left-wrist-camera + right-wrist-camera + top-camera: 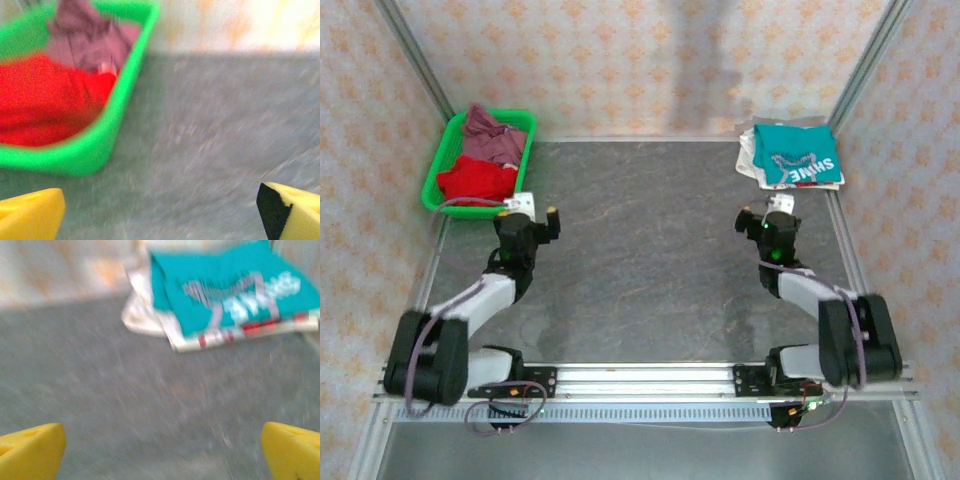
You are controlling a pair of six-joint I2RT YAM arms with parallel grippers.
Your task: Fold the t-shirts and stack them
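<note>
left pincer (160,214) agape, arm toward basket (126,97) | right pincer (162,451) agape, toward teal shirt (215,280)

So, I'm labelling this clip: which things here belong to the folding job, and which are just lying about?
Part of the job:
red t-shirt and mauve t-shirt, both in the basket
teal t-shirt, lying on the whitish t-shirt

Just there:
green basket
table
</note>
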